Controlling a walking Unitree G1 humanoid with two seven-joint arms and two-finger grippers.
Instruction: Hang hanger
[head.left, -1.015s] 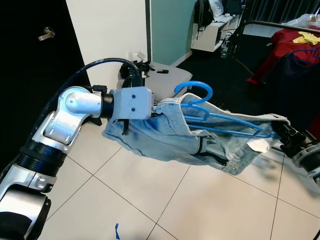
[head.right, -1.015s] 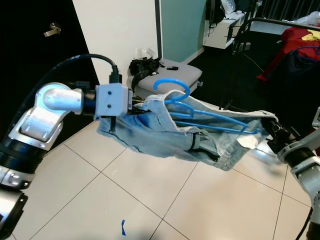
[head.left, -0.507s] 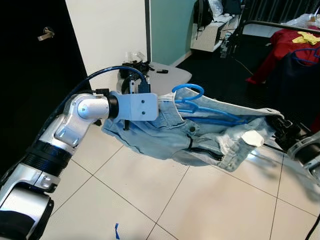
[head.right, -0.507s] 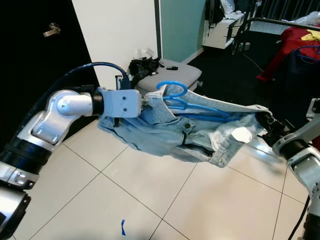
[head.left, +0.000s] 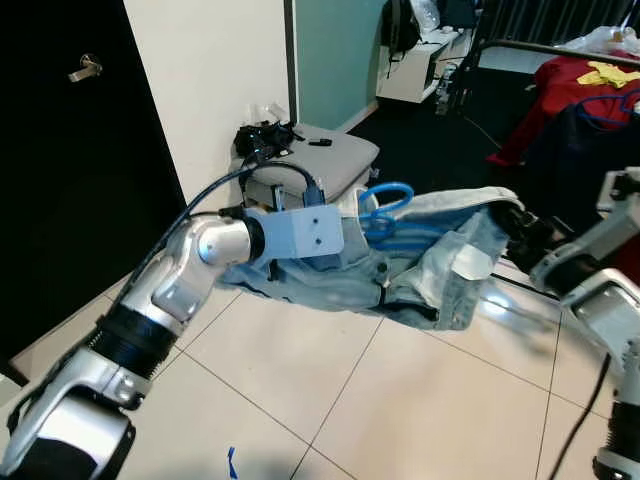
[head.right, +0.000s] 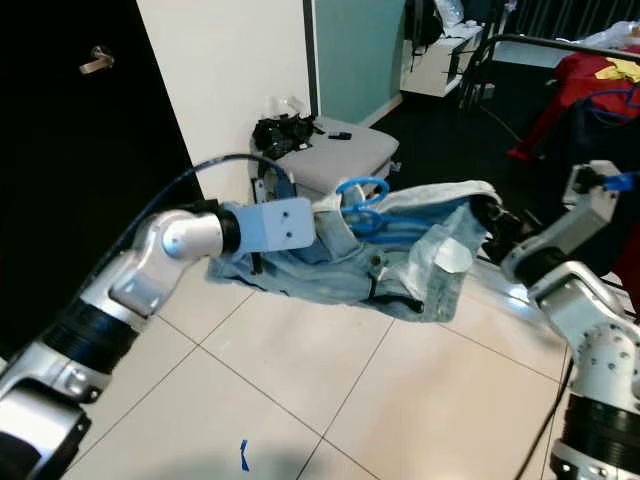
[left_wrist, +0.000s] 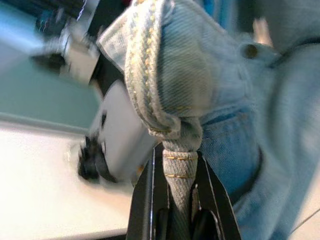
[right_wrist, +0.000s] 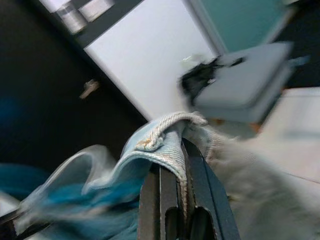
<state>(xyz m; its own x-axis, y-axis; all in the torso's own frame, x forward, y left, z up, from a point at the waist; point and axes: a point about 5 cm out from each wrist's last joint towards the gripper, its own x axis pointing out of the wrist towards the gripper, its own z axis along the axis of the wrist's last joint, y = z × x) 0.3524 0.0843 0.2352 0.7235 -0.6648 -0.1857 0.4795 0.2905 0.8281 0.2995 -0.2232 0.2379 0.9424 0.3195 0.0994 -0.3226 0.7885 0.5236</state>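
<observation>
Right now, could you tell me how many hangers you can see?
2: a blue hanger inside the jeans held between both arms, and another blue hanger on the dark garment at far right. Others may be hidden.

Both silver arms are raised out in front, reaching toward each other. The left arm bends at the elbow and stretches forward and rightward, its wrist level; the left gripper (left_wrist: 181, 200) has its two black fingers (left_wrist: 145, 200) pinched tight on a fold of the jeans (head.left: 420, 270). The right arm comes in from the right, forearm angled up and inward; the right gripper (right_wrist: 172, 200) is likewise clamped on the denim's other edge.
</observation>
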